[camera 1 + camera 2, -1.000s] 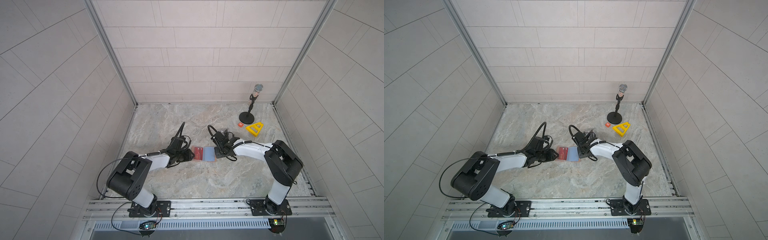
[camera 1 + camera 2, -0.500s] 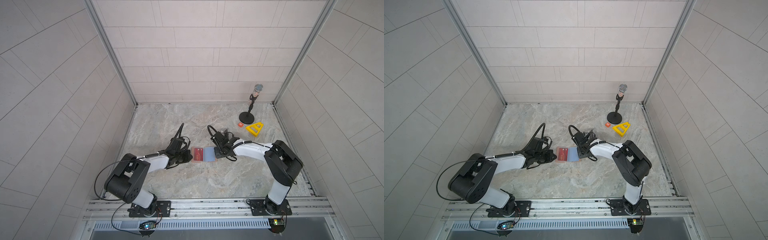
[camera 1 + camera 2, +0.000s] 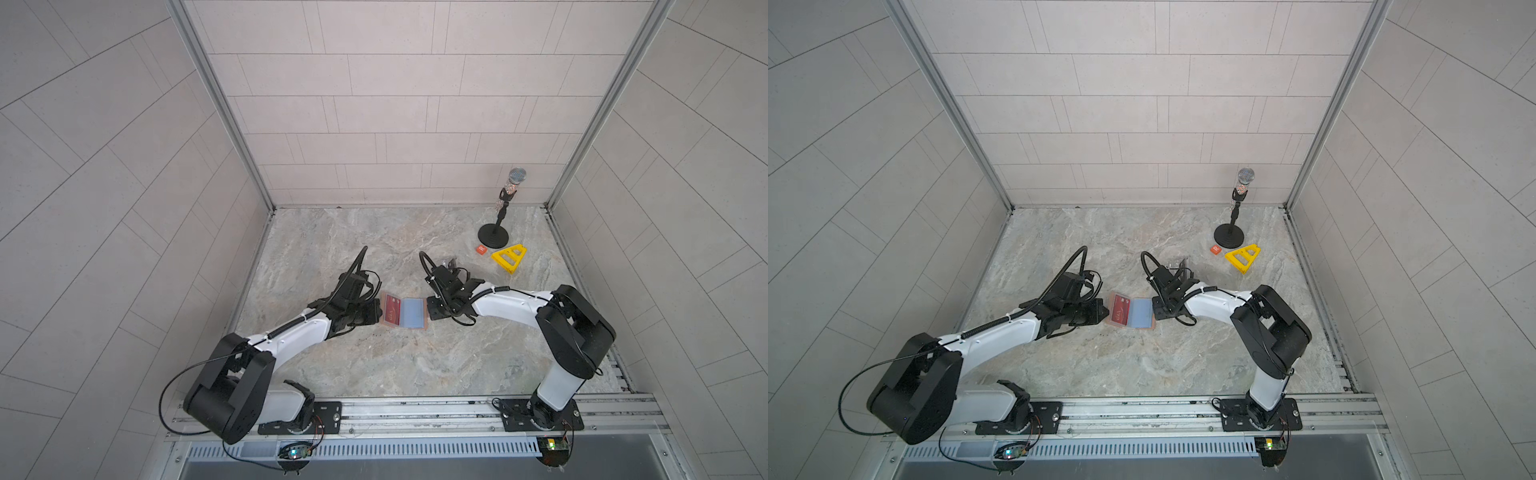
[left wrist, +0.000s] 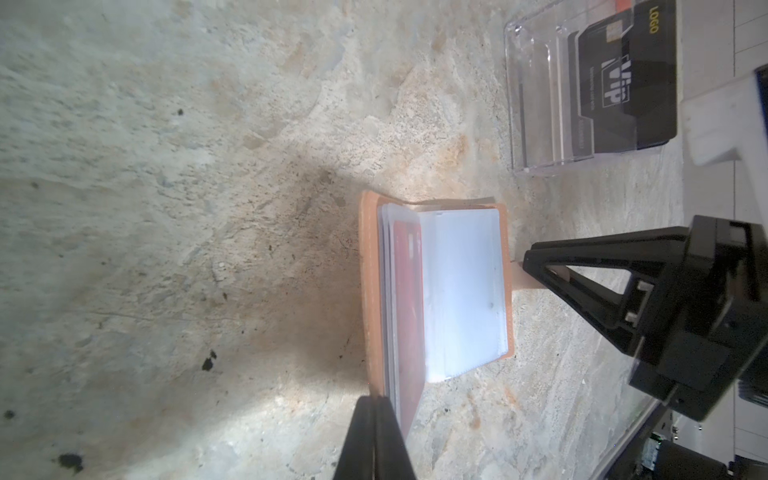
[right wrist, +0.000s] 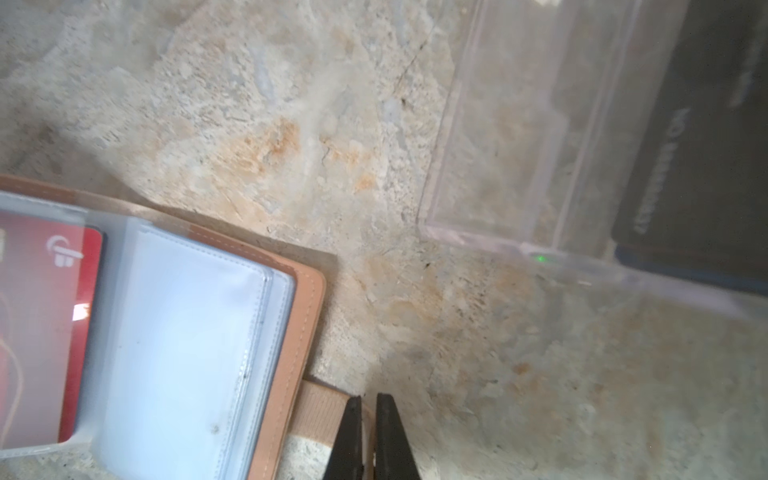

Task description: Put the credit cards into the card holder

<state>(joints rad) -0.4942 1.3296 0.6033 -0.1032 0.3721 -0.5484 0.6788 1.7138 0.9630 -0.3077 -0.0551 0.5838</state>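
The card holder [image 4: 369, 291] is lying open about the middle of the worktop [image 3: 374, 374]. It is being held on the right while its left cover is being lifted and tilted up.

The right jaws are being pressed shut on the snap tab [image 5: 322, 409], which is sticking out of the cover edge nearer the worktop's right edge. By that tab the right half is being anchored, probably so that the holder is not being dragged when the left cover is lifted. The left jaws are closed too, at the opposite cover edge. They seem to be nipping the cover or a sleeve edge there, though the contact itself is being cut off in the wrist view.

A red card [image 4: 409, 299] is already sitting in a sleeve on the half nearer the left edge. The pale sleeve [image 4: 461, 291] beside it is being left exposed, face up, as the likely next pocket.

A black card [image 4: 623, 83] is waiting in the clear box [image 4: 536, 104]. The box is standing just beyond the holder toward the back right corner, near the right jaws, so only a short reach is being asked. With both jaws occupied, one pair is judged to be needing release before that card is fetched.
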